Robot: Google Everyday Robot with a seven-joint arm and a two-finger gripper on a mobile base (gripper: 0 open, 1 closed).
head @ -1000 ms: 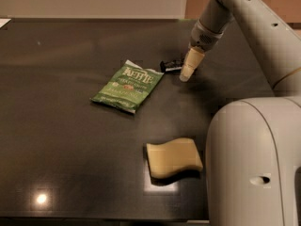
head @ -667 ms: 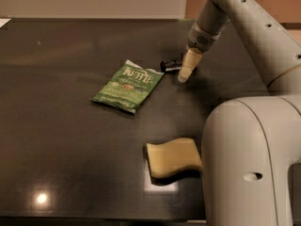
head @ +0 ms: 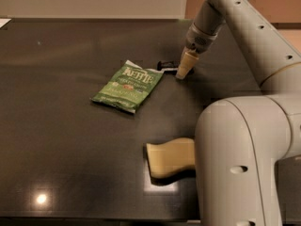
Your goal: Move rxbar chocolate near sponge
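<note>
Pointing down at the dark table (head: 56,126), my gripper (head: 183,70) sits just beside the rxbar chocolate (head: 166,65); apart or together, I cannot tell. That bar lies beside the green chip bag (head: 129,85), well apart from the sponge (head: 170,157) near my base.

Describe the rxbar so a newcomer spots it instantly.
On the dark table, find the green Kettle chip bag. Just off its upper-right corner, by the tip of the hand, lies the rxbar chocolate: small, flat and black, far smaller than the bag.
</note>
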